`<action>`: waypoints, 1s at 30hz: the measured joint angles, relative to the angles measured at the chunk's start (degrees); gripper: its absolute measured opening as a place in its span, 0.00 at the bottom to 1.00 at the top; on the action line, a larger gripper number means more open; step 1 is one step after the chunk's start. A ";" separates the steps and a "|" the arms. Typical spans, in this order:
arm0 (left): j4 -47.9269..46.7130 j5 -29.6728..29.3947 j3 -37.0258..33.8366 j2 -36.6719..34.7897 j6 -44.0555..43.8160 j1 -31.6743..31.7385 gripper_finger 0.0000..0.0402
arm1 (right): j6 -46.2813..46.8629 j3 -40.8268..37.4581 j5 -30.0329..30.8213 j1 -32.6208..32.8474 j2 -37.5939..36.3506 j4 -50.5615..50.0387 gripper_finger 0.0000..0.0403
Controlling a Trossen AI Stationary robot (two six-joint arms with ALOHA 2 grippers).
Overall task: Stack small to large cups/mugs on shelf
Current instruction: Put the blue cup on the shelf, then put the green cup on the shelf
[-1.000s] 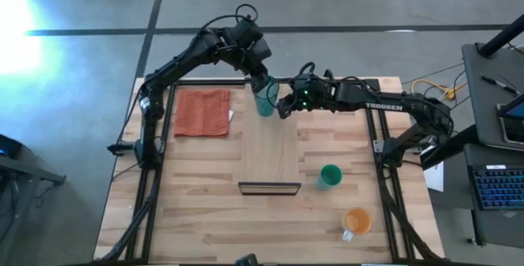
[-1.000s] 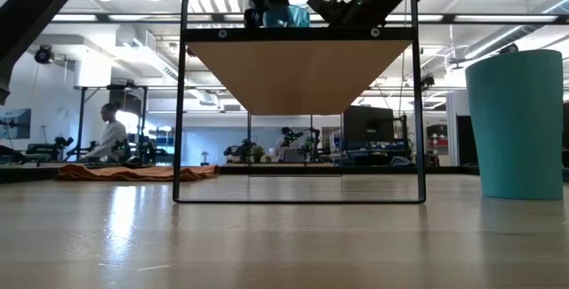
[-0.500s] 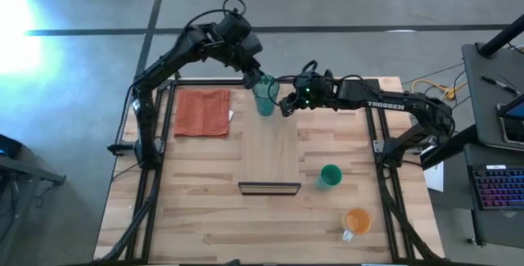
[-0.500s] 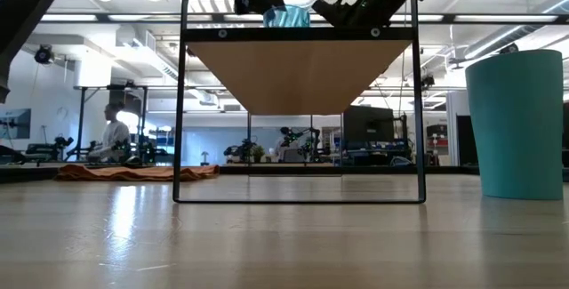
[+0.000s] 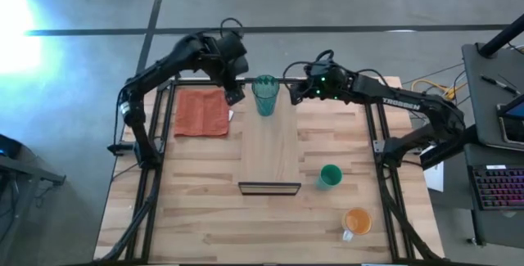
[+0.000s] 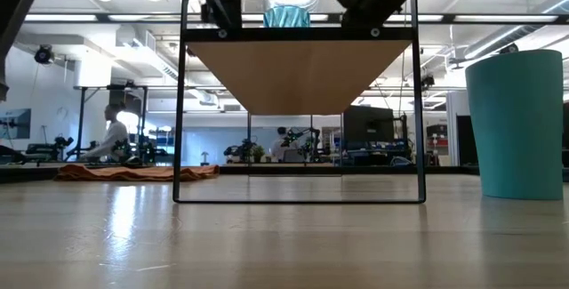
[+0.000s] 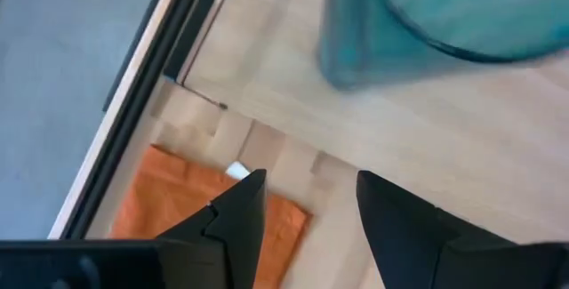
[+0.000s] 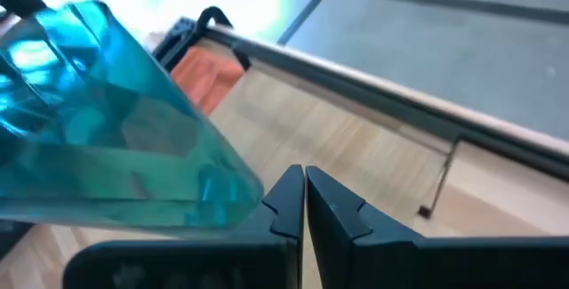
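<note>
Nearest, the orange mug [image 5: 357, 220] and the green cup [image 5: 330, 175] stand on the table. Beyond them, the teal tumbler [image 5: 264, 96] stands upright on the shelf [image 5: 270, 147]. Left gripper [image 5: 235, 96], fingers parted and empty, flanks it; right gripper [image 5: 296, 92], fingers together, empty.

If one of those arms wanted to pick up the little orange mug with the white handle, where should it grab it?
Probably by the rim. The orange mug stands upright with its mouth open to the ceiling, near the table's front right corner, clear of the green cup. Coming straight down, one finger inside and one outside the wall, on a side away from the small white handle, looks simplest.
</note>
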 joint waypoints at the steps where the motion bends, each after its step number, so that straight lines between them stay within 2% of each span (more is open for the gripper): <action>1: 2.90 0.02 -2.66 -0.74 -0.04 -0.32 0.40 | -0.02 0.00 0.65 0.00 -0.73 -0.38 0.02; 9: 25.68 0.67 -24.59 -10.24 -6.88 -1.31 0.40 | 0.01 0.00 3.80 0.04 -5.81 -4.92 0.02; 15: 41.71 4.46 -35.06 -15.15 -14.00 -1.42 0.40 | 0.66 0.00 3.83 0.06 -5.43 -5.10 0.02; 17: 44.93 5.74 -36.28 -15.18 -16.12 -1.82 0.40 | 0.67 -0.07 3.83 0.06 -4.91 -5.27 0.02; 21: 45.05 4.96 -36.43 -13.99 -16.50 -2.47 0.40 | 0.68 -0.07 3.76 0.06 -4.02 -6.11 0.02; 26: 43.71 4.47 -36.50 -13.56 -16.09 -2.43 0.40 | 0.69 -0.11 3.35 0.06 -3.52 -6.56 0.02; 30: 41.11 4.01 -36.61 -14.62 -14.42 -2.34 0.40 | 0.67 -0.11 0.61 0.24 -4.13 -9.95 0.02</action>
